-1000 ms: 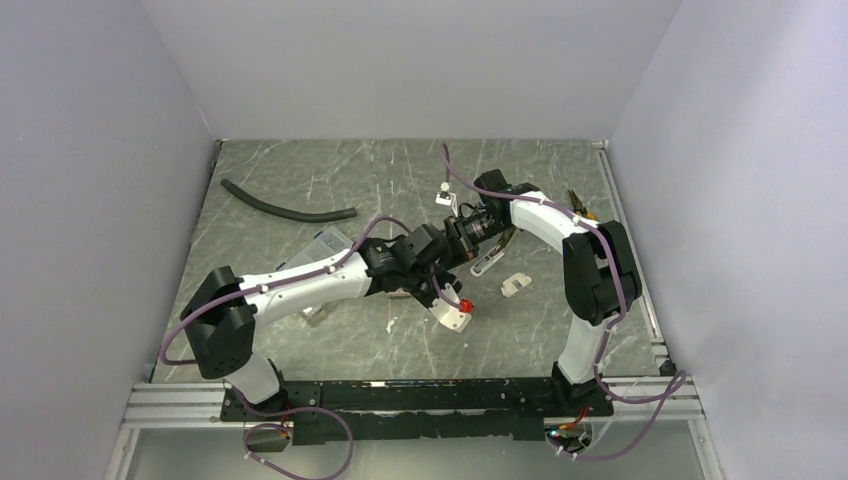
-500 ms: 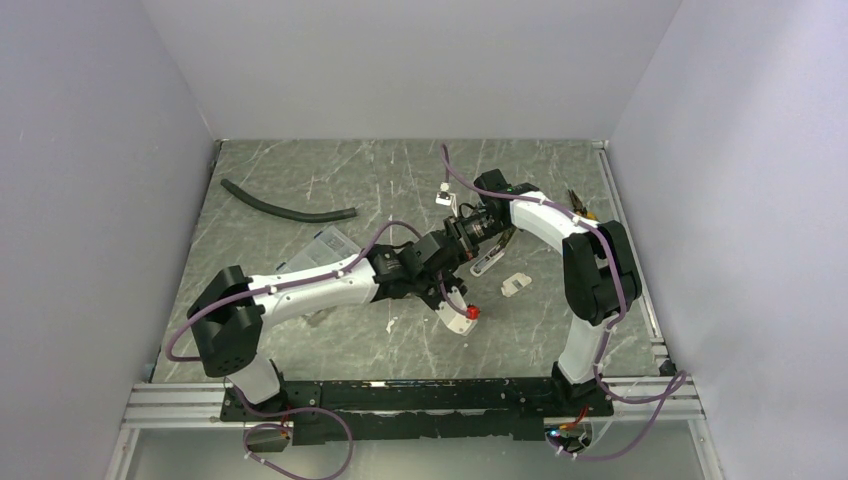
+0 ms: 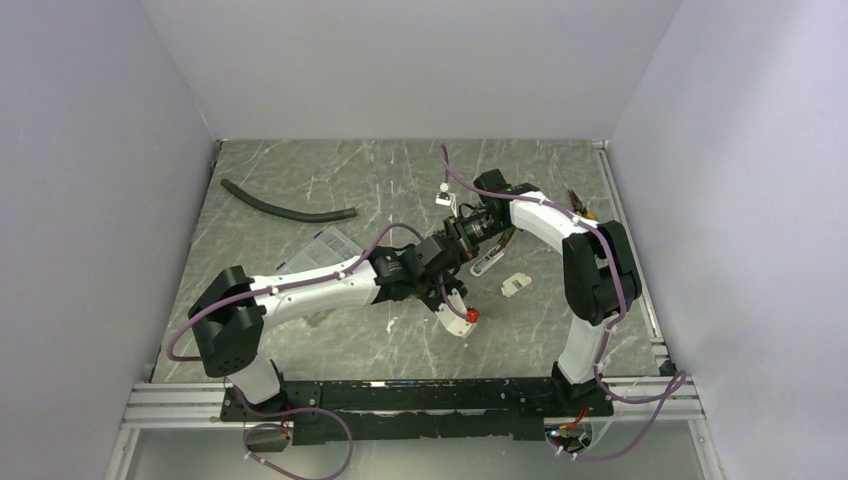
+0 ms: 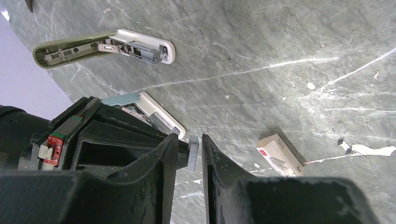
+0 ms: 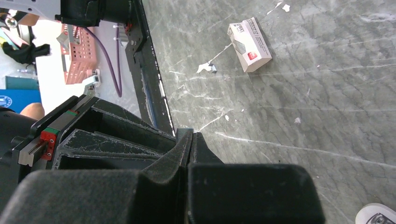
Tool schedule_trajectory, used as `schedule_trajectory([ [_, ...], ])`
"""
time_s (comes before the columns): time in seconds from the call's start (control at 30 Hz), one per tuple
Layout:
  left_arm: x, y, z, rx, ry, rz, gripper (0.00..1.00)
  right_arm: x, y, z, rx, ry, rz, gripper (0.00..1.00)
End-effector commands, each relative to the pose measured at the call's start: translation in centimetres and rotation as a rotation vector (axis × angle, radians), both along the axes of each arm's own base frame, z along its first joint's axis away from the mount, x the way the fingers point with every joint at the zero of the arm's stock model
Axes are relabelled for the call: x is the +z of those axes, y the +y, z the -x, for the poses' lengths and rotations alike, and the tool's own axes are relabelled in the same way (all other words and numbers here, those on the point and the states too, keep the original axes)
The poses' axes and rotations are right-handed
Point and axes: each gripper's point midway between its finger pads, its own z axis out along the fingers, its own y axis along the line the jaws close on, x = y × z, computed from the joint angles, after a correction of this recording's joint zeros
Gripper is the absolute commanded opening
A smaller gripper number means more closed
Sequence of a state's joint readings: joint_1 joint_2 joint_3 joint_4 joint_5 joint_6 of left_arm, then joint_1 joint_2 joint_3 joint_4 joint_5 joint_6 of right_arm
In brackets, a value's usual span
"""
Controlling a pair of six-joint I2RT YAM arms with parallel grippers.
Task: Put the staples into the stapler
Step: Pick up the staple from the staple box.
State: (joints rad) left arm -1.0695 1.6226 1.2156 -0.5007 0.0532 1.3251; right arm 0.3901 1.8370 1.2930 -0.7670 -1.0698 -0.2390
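staple box point(image 5: 249, 44): red mark, print unreadable | right pincer point(image 4: 191, 141): pinching staple strip point(image 4: 193, 156)

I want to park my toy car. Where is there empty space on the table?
Bare table runs along the back wall, beyond the black hose, and in front between the left arm and the rail. The middle is crowded: right gripper pinching a grey strip, left gripper, olive stapler, blue-grey stapler, staple box.

The right end effector point(image 4: 190, 142) hides half the nearer stapler point(image 4: 161, 114); its pinched grey sliver point(image 4: 193, 153) is unidentifiable
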Motion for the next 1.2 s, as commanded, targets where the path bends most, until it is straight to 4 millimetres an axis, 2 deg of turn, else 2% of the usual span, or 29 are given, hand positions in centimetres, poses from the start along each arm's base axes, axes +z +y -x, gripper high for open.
schedule_trajectory([
  [0.0, -0.28, 0.26, -0.59, 0.001, -0.035, -0.02, 0.3, 0.85, 0.18, 0.25, 0.011, -0.031, -0.011, 0.0],
  [0.37, -0.64, 0.51, -0.79, 0.001, -0.052, -0.036, 0.28, 0.9, 0.16, 0.21, 0.01, -0.04, -0.005, 0.0],
  [0.93, -0.52, -0.2, -1.19, 0.001, -0.063, -0.017, 0.16, 0.86, 0.05, 0.39, 0.016, -0.039, -0.005, 0.0],
  [1.17, -0.37, 0.32, -0.88, 0.018, -0.048, -0.017, 0.12, 1.04, -0.2, 0.25, 0.018, -0.068, 0.015, 0.13],
])
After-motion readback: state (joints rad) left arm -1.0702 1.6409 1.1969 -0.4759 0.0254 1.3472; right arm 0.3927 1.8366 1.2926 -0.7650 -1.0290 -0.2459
